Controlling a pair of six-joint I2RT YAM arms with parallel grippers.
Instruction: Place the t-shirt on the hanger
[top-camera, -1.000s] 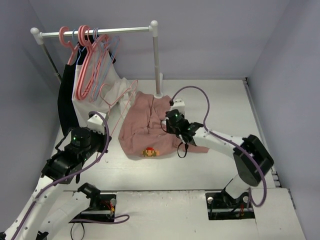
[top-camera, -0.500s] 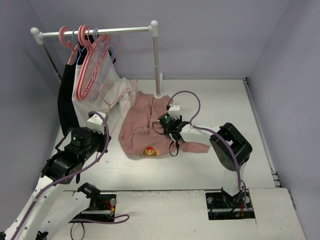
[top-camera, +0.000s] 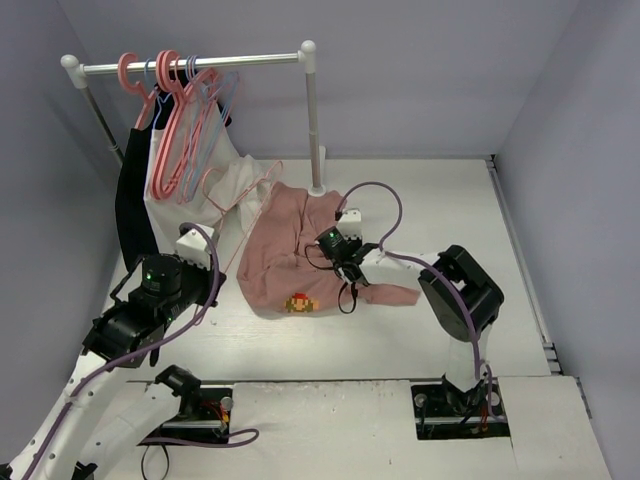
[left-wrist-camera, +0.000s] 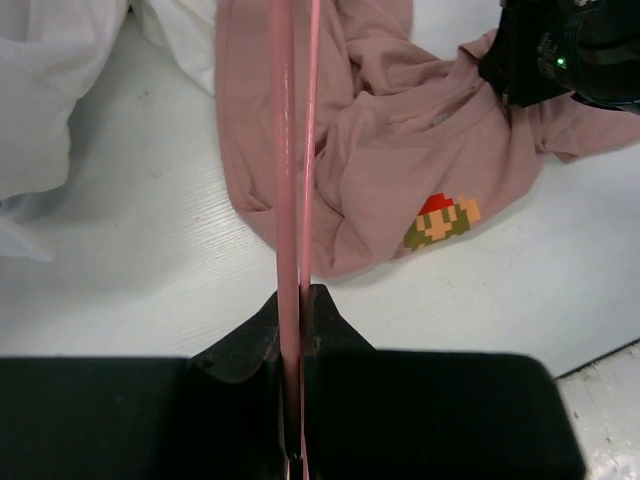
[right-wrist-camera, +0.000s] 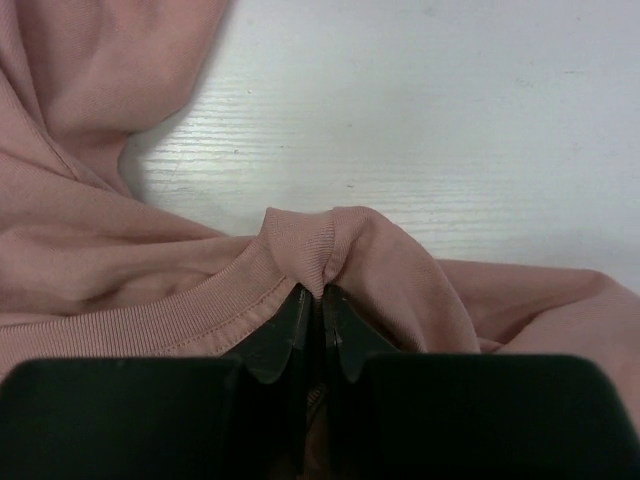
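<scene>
The salmon-pink t-shirt (top-camera: 285, 250) lies crumpled on the table, its cartoon print (top-camera: 297, 302) facing up near the front hem. My right gripper (top-camera: 338, 243) is shut on the shirt's ribbed collar (right-wrist-camera: 322, 245), pinching a fold of it just above the table. My left gripper (top-camera: 203, 268) is shut on the thin pale-pink hanger (top-camera: 245, 215), which slants up and back over the shirt's left edge. In the left wrist view the hanger (left-wrist-camera: 290, 150) runs straight out from my gripper (left-wrist-camera: 298, 300) across the shirt (left-wrist-camera: 400, 150).
A white clothes rail (top-camera: 200, 65) stands at the back left with coral and pale blue hangers (top-camera: 185, 120), a white garment (top-camera: 225, 190) and a black garment (top-camera: 130, 210). Its right post (top-camera: 314, 120) stands just behind the shirt. Walls close in on three sides.
The right arm has come down, and its gripper has closed on the collar. The left arm and the hanger have barely moved.
</scene>
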